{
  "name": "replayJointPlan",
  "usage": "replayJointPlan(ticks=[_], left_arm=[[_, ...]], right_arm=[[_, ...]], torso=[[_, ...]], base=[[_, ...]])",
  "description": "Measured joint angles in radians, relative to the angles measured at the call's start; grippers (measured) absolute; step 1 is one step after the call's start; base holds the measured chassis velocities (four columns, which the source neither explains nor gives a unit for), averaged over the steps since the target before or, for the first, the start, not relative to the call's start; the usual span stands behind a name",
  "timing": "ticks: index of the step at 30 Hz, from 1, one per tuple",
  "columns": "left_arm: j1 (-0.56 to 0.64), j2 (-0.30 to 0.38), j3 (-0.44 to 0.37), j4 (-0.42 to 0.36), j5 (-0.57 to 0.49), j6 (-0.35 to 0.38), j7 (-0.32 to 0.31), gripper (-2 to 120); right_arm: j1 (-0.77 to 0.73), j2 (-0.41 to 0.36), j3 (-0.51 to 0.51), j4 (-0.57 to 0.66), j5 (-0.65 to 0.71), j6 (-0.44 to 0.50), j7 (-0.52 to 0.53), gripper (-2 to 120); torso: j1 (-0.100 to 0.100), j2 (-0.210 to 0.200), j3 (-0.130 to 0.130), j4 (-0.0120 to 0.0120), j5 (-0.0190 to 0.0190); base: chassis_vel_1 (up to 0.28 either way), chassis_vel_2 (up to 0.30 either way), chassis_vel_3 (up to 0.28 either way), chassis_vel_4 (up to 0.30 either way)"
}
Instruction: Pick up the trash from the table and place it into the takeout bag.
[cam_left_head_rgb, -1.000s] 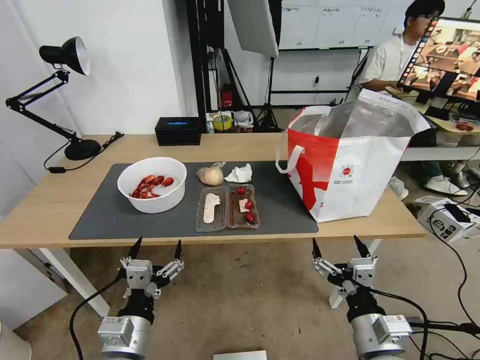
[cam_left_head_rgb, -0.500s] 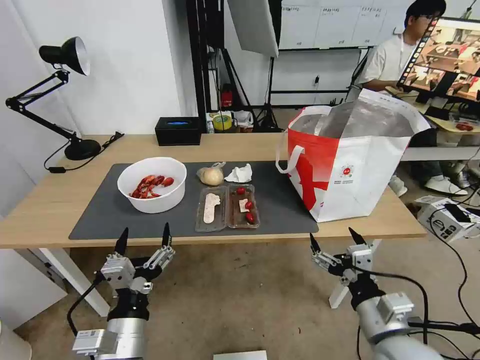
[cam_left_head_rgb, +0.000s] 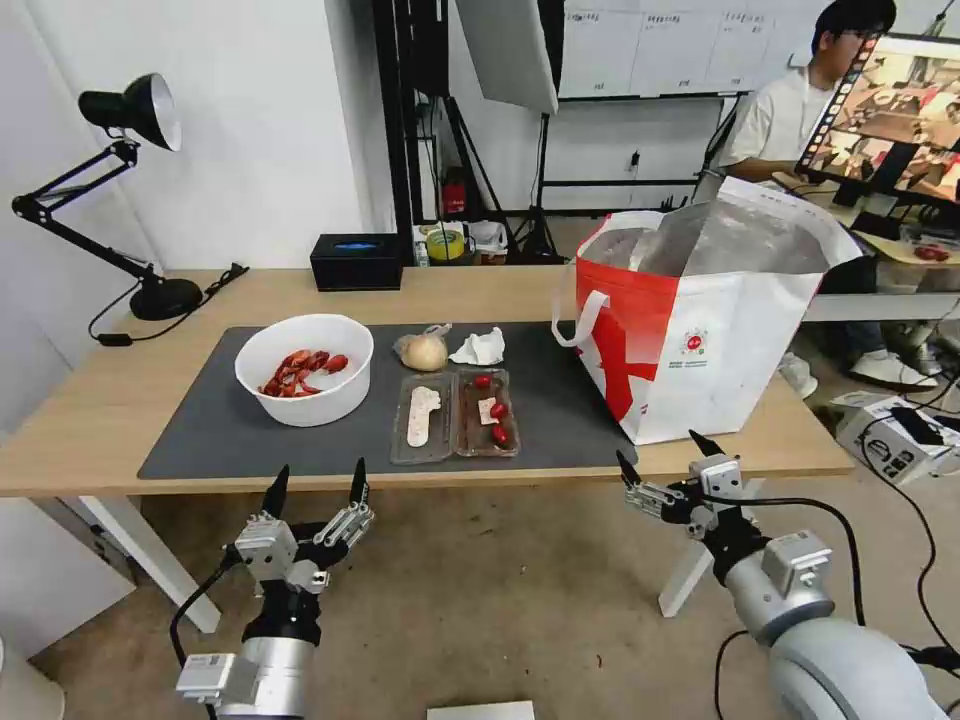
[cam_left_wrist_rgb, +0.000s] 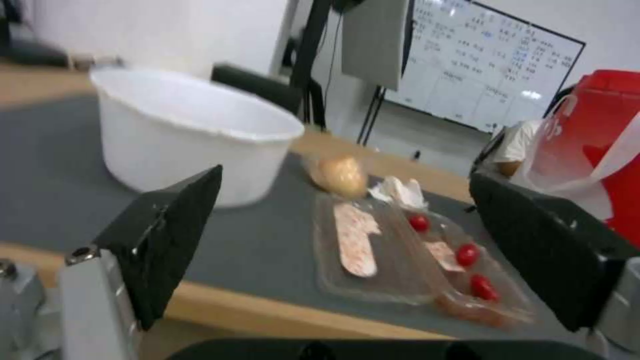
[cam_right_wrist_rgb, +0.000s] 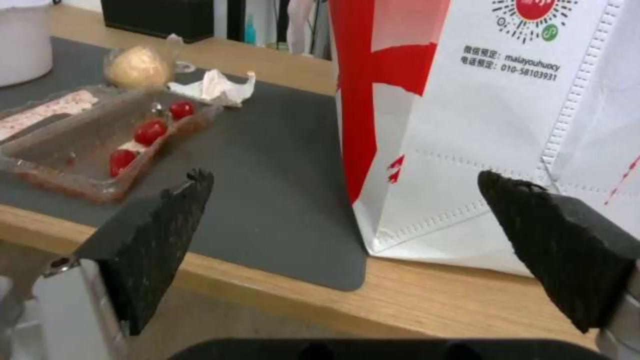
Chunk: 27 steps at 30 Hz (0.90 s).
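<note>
With both sets of fingers spread and empty below the surface's near edge, the left gripper sits nearer the clear two-part plastic tray, whose dividing rib runs near-to-far, while the right gripper faces the red-and-white foil-lined takeout bag.

A plain white wall fills the upper left of the frame, with a black articulated desk lamp in front of it. A black metal stand rises at top centre beside a hanging grey-white panel, and a whiteboard with writing spans the back wall. The mottled beige-grey floor covers the lower frame, black cables trailing at lower right.
</note>
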<state>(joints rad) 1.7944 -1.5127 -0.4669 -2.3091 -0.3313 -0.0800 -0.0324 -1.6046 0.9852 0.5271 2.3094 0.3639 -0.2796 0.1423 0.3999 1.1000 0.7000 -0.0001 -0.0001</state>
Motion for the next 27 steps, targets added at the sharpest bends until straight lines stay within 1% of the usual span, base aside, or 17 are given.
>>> replayJointPlan(ticks=[2,3,4,5,6,8,9,12,14,15,16,17,18,19,20,22,27], left_arm=[[-0.011,0.015,0.02,-0.008,-0.059,0.037,-0.03,100],[-0.027,0.036,0.049,-0.015,-0.139,0.086,-0.075,100],[-0.027,0.036,0.049,-0.015,-0.139,0.086,-0.075,100],[-0.047,0.058,0.083,-0.017,-0.217,0.127,-0.121,100],[-0.047,0.058,0.083,-0.017,-0.217,0.127,-0.121,100],[-0.077,0.082,0.125,-0.017,-0.32,0.162,-0.176,100],[-0.077,0.082,0.125,-0.017,-0.32,0.162,-0.176,100],[-0.121,0.096,0.149,-0.018,-0.452,0.189,-0.225,100],[-0.128,0.097,0.153,-0.019,-0.473,0.192,-0.237,100],[-0.152,0.1,0.17,-0.019,-0.529,0.197,-0.277,100],[-0.152,0.1,0.17,-0.019,-0.529,0.197,-0.277,100],[-0.173,0.103,0.182,-0.019,-0.582,0.201,-0.312,100],[-0.18,0.104,0.186,-0.019,-0.601,0.203,-0.324,100],[-0.212,0.106,0.201,-0.019,-0.685,0.214,-0.372,100],[-0.212,0.106,0.201,-0.019,-0.685,0.214,-0.372,100],[-0.261,0.109,0.217,-0.013,-0.794,0.224,-0.42,100],[-0.316,0.121,0.23,0.03,-0.836,0.224,-0.444,100]], right_arm=[[0.001,-0.001,-0.001,-0.001,0.0,0.0,0.0,100],[0.001,-0.001,-0.002,-0.003,0.0,0.0,0.0,100],[0.001,-0.001,-0.002,-0.003,0.0,0.0,0.0,100],[-0.001,-0.001,-0.002,-0.004,-0.001,0.0,0.0,100],[-0.001,-0.001,-0.002,-0.004,-0.001,0.0,0.0,100],[-0.003,-0.003,-0.003,-0.007,-0.004,0.0,0.0,100],[-0.003,-0.003,-0.003,-0.007,-0.004,0.0,0.0,100],[-0.006,-0.003,-0.01,-0.011,-0.006,0.002,0.0,100],[-0.006,-0.003,-0.011,-0.012,-0.007,0.002,0.0,100],[-0.006,-0.002,-0.015,-0.013,-0.008,0.002,0.0,100],[-0.006,-0.002,-0.015,-0.013,-0.008,0.002,0.0,100],[-0.007,-0.002,-0.018,-0.015,-0.008,0.002,0.0,100],[-0.007,-0.002,-0.018,-0.015,-0.009,0.003,0.0,100],[-0.008,0.0,-0.02,-0.016,-0.009,0.003,0.0,100],[-0.008,0.0,-0.02,-0.016,-0.009,0.003,0.0,100],[-0.01,0.005,-0.023,-0.019,-0.012,0.003,0.0,100],[-0.014,0.014,-0.028,-0.021,-0.015,0.004,0.001,100]], torso=[[0.0,0.0,0.0,0.0,0.0001],[0.0,0.0,0.0,0.0,0.0001],[0.0,0.0,0.0,0.0,0.0001],[0.0,0.0,0.0,0.0,0.0001],[0.0,0.0,0.0,0.0,0.0001],[0.0,0.0,0.0,0.0,0.0001],[0.0,0.0,0.0,0.0,0.0001],[0.0,0.0,0.0,0.0,0.0],[0.0,0.0,0.0,0.0,0.0001],[0.0,0.0,0.0,0.0002,0.0001],[0.0,0.0,0.0,0.0002,0.0001],[0.0,0.0,0.0,0.0001,0.0001],[0.0,0.0,0.0,0.0001,0.0001],[0.0,0.0,0.0,0.0001,0.0001],[0.0,0.0,0.0,0.0001,0.0001],[0.0,0.0,0.0,0.0001,0.0001],[0.0,0.0,0.0,0.0,0.0]], base=[[0.0,0.0,0.0,0.0],[0.0,0.0,0.0,0.0],[0.0,0.0,0.0,0.0],[0.0,0.0,0.0,0.0],[0.0,0.0,0.0,0.0],[0.0,0.0,0.0,0.0],[0.0,0.0,0.0,0.0],[0.0,0.0,0.0,0.0],[0.0,0.0,0.0,0.0],[0.0,0.0,0.0,0.0],[0.0,0.0,0.0,0.0],[0.0,0.0,0.0,0.0],[0.0,0.0,0.0,0.0],[0.0,0.0,0.0,0.0],[0.0,0.0,0.0,0.0],[0.0,0.0,0.0,0.0],[0.0,0.0,0.0,0.0]])
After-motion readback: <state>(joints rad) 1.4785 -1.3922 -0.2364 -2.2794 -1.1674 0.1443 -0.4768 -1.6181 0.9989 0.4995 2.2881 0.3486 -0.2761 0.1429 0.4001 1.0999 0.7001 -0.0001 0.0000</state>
